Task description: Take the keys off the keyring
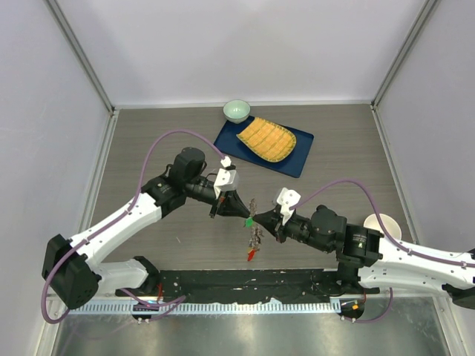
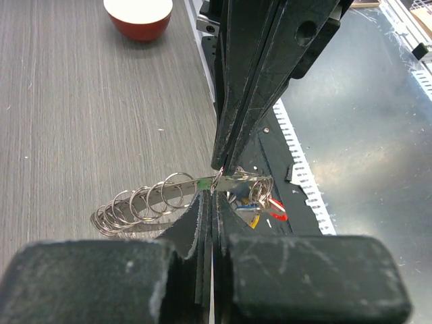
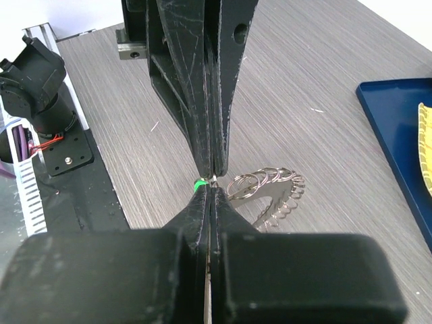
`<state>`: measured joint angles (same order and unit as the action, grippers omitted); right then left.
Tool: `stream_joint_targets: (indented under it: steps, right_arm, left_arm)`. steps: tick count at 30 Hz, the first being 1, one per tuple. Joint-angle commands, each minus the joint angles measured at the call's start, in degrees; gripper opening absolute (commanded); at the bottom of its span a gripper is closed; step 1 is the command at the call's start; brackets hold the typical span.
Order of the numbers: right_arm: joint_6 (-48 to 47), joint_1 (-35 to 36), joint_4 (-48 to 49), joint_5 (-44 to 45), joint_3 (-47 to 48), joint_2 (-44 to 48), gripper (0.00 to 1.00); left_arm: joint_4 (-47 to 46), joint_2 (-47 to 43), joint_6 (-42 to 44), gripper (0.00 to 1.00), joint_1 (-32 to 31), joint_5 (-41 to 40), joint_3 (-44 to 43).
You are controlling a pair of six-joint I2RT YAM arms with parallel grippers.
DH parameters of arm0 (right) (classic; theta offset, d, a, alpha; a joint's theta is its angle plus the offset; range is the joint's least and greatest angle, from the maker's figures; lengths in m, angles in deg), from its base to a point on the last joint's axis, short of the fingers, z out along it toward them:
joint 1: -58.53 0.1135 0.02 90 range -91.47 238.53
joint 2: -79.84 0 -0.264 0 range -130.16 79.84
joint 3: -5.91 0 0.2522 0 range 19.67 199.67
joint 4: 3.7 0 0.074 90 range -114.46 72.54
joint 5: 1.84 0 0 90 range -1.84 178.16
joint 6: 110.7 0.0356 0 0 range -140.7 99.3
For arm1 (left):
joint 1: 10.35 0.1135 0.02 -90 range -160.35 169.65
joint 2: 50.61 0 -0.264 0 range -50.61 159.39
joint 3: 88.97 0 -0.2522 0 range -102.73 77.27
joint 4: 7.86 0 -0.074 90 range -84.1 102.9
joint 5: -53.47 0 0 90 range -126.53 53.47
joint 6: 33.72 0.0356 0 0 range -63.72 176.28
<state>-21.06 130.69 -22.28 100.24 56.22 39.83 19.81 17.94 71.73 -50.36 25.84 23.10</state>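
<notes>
Currently both arms are meeting over the middle of the table [image 1: 171,141], a little toward its near edge, with the keyring [image 1: 254,222] hanging between their tips and clear of the surface. The left gripper [image 1: 239,210] is reaching in from the left with its jaws pressed fully together, pinching thin metal of the keyring right beside a green-headed key [image 1: 249,221]. The right gripper [image 1: 267,220] is coming in from the right, also clamped completely shut, and is gripping the same bunch almost at the same spot, so the two sets of fingertips are nearly touching each other. Whether the pads are biting on the ring wire itself or on a key blade is too small to tell.

The keys [image 1: 255,237] are dangling below the grip point toward the near edge, with a red-headed key [image 1: 251,254] hanging lowest. In the wrist views a row of small split rings is fanning out to one side of the closed fingertips.

Near the far edge a pale green bowl [image 1: 237,110] is sitting just beside a dark blue tray [image 1: 297,159], and a cream bowl [image 1: 382,225] is standing by the right edge, partly behind the right arm.
</notes>
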Motion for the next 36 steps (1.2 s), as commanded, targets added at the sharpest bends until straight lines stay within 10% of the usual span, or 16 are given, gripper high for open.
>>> stream_joint_targets:
  steps: [1, 36]
  right_arm:
    - [1.9, 0.0, 4.5, 0.2, -0.3, 1.4, 0.01]
    - [1.2, 0.0, 10.7, 3.1, -1.0, 4.0, 0.01]
  left_arm:
    - [-1.3, -2.0, 0.6, 0.0, -0.2, -0.2, -2.4]
    - [-3.2, 0.1, -1.3, 0.0, -0.2, -3.5, 0.1]
